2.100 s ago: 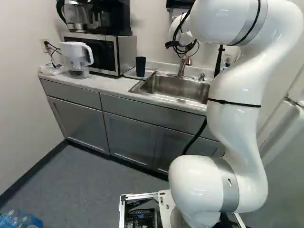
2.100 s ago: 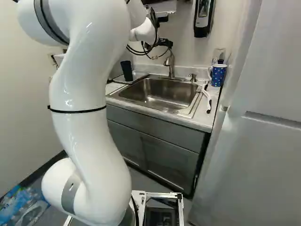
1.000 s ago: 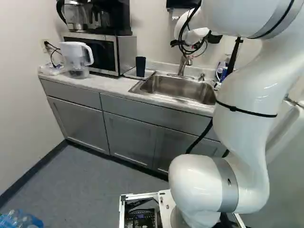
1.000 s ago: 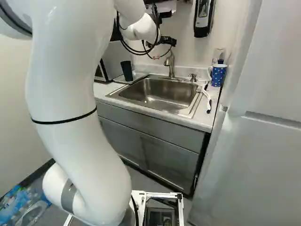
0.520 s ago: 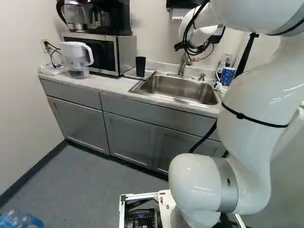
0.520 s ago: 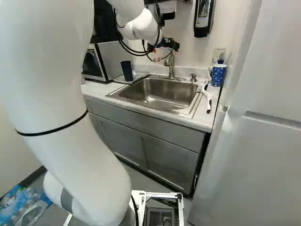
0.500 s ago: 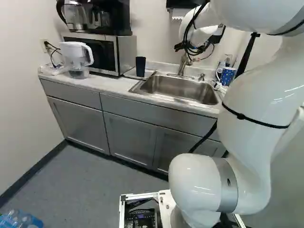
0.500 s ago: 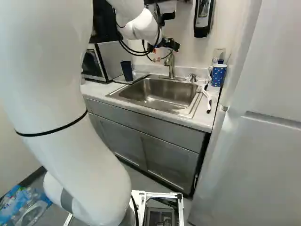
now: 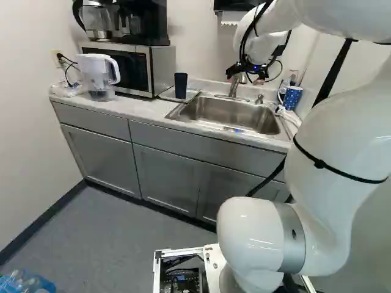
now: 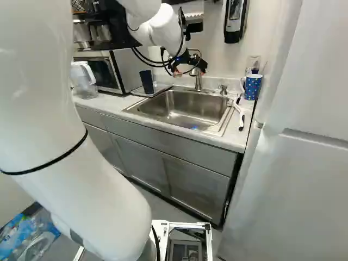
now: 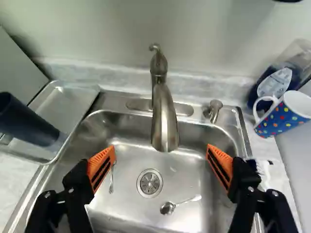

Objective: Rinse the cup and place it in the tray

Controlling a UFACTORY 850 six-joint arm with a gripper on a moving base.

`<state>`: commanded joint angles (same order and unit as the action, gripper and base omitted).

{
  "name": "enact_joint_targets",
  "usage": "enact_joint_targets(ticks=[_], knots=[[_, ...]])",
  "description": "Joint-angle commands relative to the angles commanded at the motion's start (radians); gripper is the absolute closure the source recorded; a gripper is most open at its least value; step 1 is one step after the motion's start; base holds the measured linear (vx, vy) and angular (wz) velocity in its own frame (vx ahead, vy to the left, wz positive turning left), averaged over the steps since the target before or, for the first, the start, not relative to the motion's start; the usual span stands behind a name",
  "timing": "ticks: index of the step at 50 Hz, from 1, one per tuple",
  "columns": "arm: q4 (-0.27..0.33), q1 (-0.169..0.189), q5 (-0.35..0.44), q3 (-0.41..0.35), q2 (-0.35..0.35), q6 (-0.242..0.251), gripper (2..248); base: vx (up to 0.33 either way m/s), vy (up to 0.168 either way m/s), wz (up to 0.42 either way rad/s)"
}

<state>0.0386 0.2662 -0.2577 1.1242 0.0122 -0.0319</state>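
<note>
One cup (image 11: 26, 121) on one tray (image 11: 68, 103), one dotted mug (image 11: 282, 119)

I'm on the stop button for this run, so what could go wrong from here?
The open end effector is over the sink, with the faucet close ahead; moving forward or down might knock the spout. The polka-dot mug stands close beside a bottle, so grabbing it could tip the bottle. A black tumbler is on the tray, and could be bumped when another cup is set there.
</note>
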Motion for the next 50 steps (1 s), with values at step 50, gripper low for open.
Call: enact_joint_targets(ticks=[50], knots=[[0.0,0.007,-0.306,-0.043,0.043,0.0,3,0.0,0.0,0.0]])
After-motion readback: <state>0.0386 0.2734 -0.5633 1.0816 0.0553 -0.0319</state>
